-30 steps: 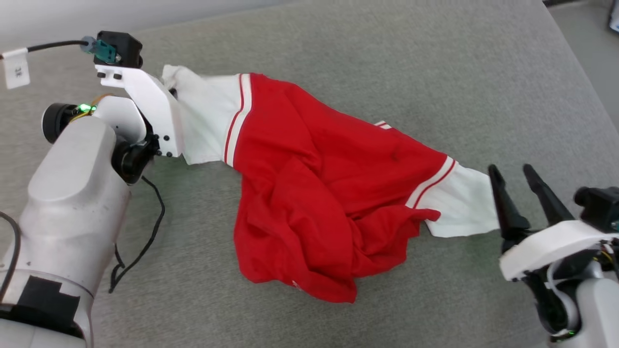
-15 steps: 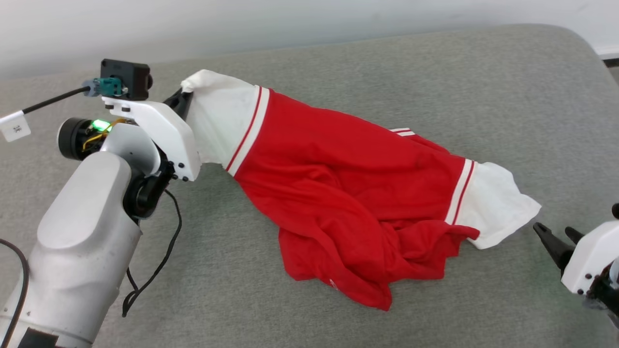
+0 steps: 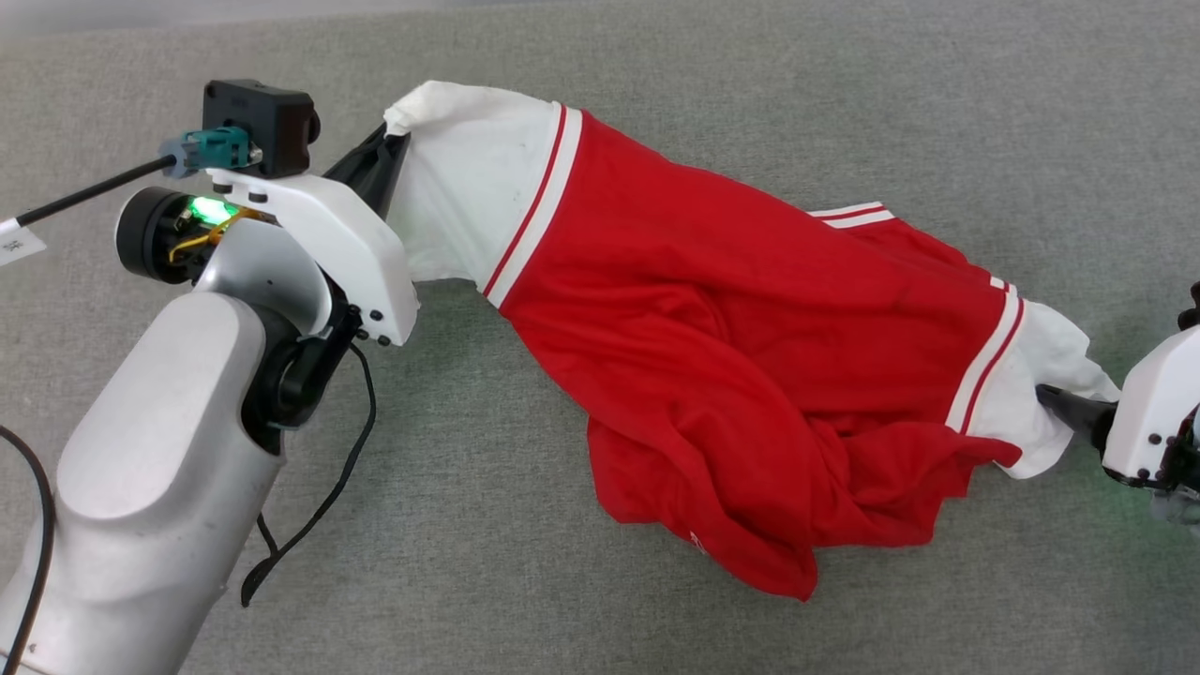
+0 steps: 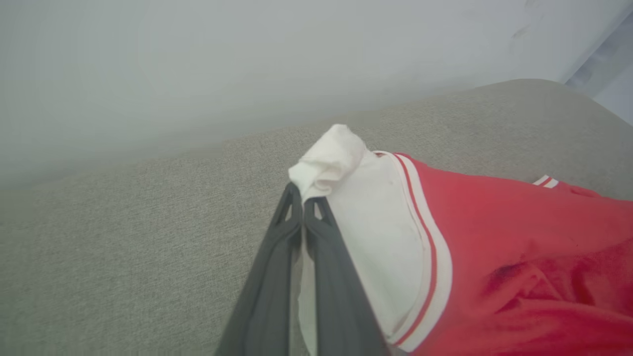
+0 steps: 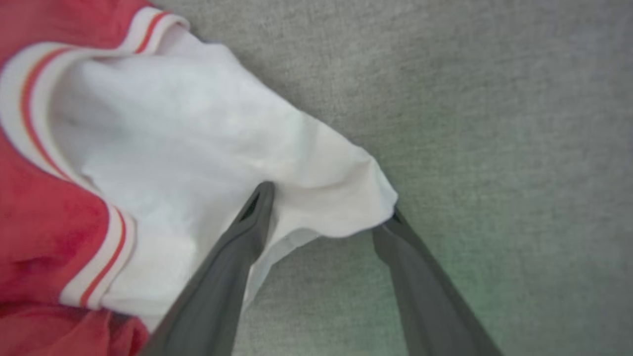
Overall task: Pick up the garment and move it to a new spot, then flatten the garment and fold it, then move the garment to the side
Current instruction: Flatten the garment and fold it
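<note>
The garment [image 3: 731, 356] is lying stretched across the grey cushion [image 3: 844, 112]. Its long axis is running sleeve to sleeve, from upper left to lower right in the head view. The red body is sagging in a crumpled heap toward the robot, between the arms.

The left gripper [image 4: 302, 202] is clenching the bunched tip of the far sleeve [image 3: 469, 187], jaws pressed together on the cloth. That end is looking slightly lifted.

The right gripper [image 5: 329, 205] is sitting at the opposite end, jaws spread wide, gripping nothing. The near sleeve [image 5: 198, 128] is lying straight ahead of it, hem corner already between its fingers [image 5: 237, 247]. One is resting over the cloth, the other at the corner's edge.

The right arm is the nearer one to that free end. Likely it only needs to close there, then pull away from the left along the sleeve axis to flatten.
</note>
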Controlling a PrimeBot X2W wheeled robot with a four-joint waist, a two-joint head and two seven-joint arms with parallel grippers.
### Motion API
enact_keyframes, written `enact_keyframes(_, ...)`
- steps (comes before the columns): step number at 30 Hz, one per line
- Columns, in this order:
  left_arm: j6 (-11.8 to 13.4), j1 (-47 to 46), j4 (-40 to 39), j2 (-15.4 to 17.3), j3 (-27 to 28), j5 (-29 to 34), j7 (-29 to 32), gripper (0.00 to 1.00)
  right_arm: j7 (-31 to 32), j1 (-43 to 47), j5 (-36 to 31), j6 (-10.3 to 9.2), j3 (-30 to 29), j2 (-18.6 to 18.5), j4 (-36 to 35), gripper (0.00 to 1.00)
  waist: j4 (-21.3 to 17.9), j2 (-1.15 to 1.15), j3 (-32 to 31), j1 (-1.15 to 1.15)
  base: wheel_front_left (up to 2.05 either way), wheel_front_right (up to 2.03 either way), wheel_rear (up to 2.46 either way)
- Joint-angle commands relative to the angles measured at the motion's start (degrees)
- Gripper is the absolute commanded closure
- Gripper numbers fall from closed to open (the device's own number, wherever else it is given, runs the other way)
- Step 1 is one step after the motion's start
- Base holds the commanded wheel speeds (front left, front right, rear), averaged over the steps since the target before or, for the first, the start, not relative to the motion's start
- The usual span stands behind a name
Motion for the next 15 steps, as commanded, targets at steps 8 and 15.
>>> enact_keyframes(8,0.0,1.3,0.3,0.4,0.1,-0.8,0.1,1.00,0.4,-0.9,1.7,0.08,4.4,0.2,3.6,1.00,0.0,0.00,-1.6,0.01,0.00,0.00,0.00)
enact_keyframes(15,0.5,0.5,3.1,0.9,1.4,-1.3,-1.7,1.00,-7.0,-6.4,-2.8,0.01,5.0,-4.6,0.5,1.00,-0.8,0.00,-7.1,0.01,0.00,0.00,0.00)
